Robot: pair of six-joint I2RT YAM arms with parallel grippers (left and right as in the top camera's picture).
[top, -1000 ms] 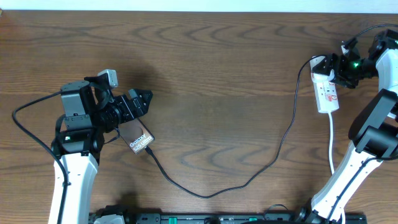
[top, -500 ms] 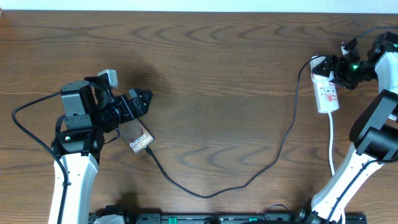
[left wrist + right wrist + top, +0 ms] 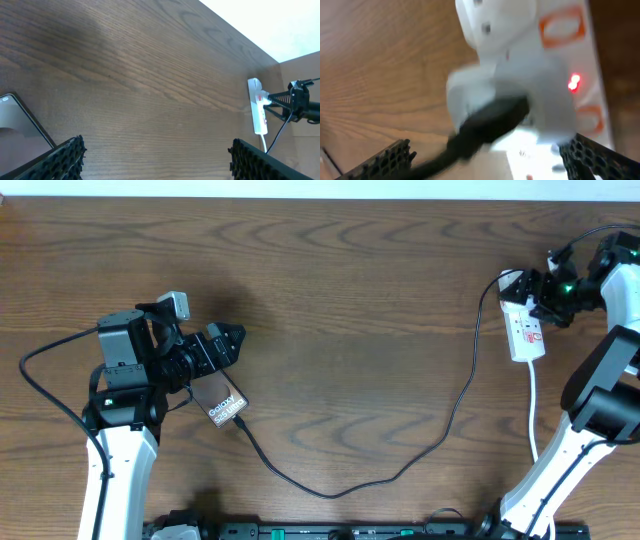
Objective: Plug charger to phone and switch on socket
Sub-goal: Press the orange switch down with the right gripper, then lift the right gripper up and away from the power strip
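The phone [image 3: 222,402] lies face up on the wooden table just in front of my left gripper [image 3: 232,340], which is open and empty above the table. A corner of the phone [image 3: 20,132] shows at the left edge of the left wrist view. The charger [image 3: 400,470] runs as a thin black cable from the phone's near-right end in a long loop up to the socket [image 3: 527,332]. My right gripper [image 3: 540,292] hovers open over the socket's far end. Seen from the right wrist, a white adapter [image 3: 505,95] with the black cable sits in the socket [image 3: 560,45], and a red light [image 3: 575,82] glows.
The socket's white cord [image 3: 533,405] runs toward the table's near edge beside the right arm's base. A thick black robot cable [image 3: 45,380] loops to the left of the left arm. A black rail [image 3: 350,532] lines the near edge.
The right gripper has shifted very slightly over the socket's far end. The left arm, the phone and the cable have stayed where they were.
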